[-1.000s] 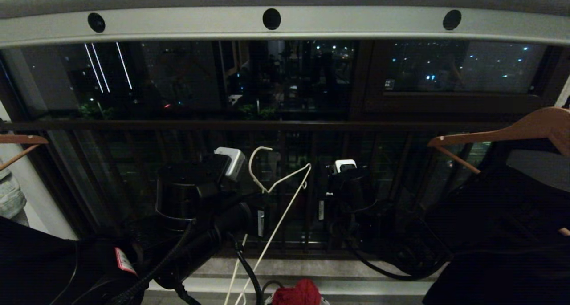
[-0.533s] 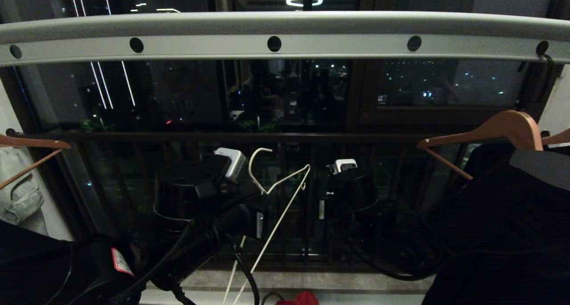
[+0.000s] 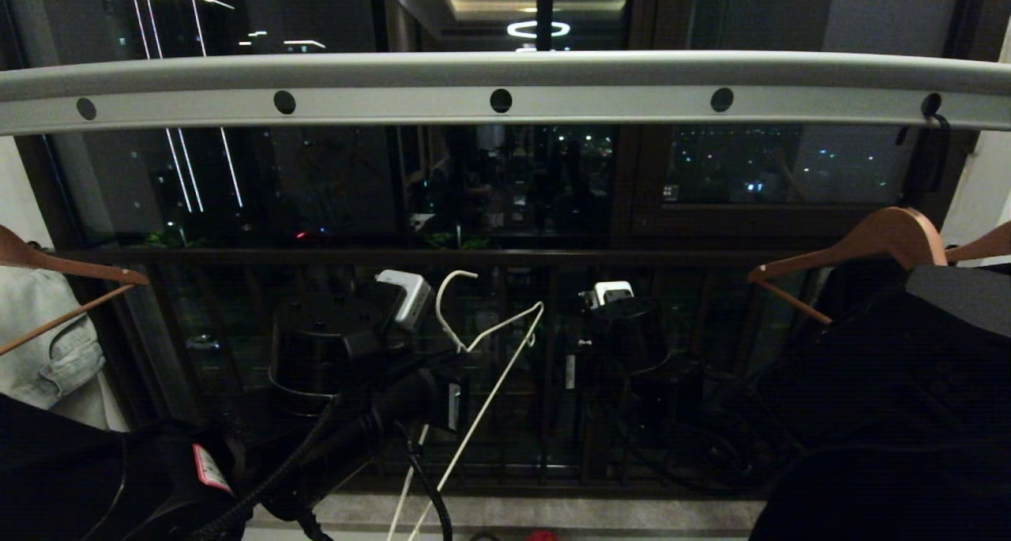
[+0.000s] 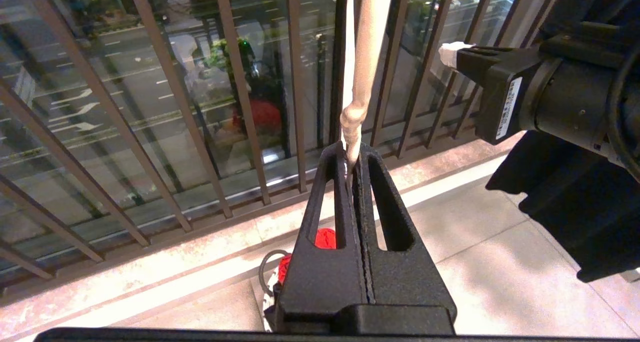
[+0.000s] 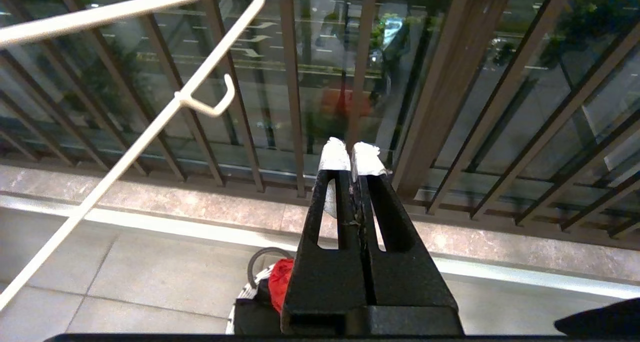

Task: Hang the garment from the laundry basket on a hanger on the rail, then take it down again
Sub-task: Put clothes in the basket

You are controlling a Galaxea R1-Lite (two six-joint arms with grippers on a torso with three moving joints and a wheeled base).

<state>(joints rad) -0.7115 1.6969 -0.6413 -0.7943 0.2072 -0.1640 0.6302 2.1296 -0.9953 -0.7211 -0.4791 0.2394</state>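
A balcony at night: the pale rail point(image 3: 505, 99) with its row of round dark holes runs across the top of the head view, and behind it are dark windows with city lights and a ceiling ring light reflected in the glass. Below the windows runs a dark brown railing point(image 3: 474, 255) of vertical bars, and at its foot a stone sill and a pale tiled floor point(image 4: 500, 262).

The left gripper point(image 4: 351, 155) is held up below the middle of the rail, its fingers pinched together on the twisted neck of the white wire hanger point(image 3: 482, 343). The hanger's hook curls upward, well below the rail, and its arm slants down toward the floor. No garment is on it.

The right gripper point(image 5: 352, 152) is just beside it, on the robot's right, fingers pressed together and holding nothing.

The basket point(image 5: 245, 294) sits on the floor near the sill, under the grippers, with a red cloth point(image 5: 281, 278) in it.

Brown wooden hangers point(image 3: 869, 245) hang at both ends of the rail: a black garment point(image 3: 908, 383) on the right, a pale denim one point(image 3: 47, 343) on the left.
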